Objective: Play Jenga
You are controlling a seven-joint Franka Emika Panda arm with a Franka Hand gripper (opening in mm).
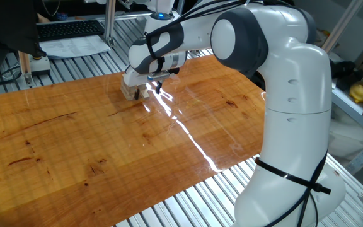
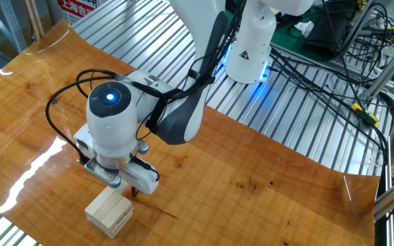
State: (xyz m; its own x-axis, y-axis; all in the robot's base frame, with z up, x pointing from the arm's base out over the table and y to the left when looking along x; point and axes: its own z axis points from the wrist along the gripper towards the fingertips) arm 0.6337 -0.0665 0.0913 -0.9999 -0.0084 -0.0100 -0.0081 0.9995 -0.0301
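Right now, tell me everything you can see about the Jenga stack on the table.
The Jenga stack is a small, low pile of pale, plain-wood rectangular blocks in a few layers. It sits upright on the glossy wooden table near one edge. The gripper hangs close beside and above it; the views don't settle whether they touch.

A glossy wooden tabletop [image 1: 74, 151] lay over a ribbed metal bench [image 2: 299, 130]; light streaked across its varnish; near one edge sat the low Jenga stack [image 2: 109, 210] of pale blocks, directly on the wood [image 1: 130, 90]; dark knots marked the grain.
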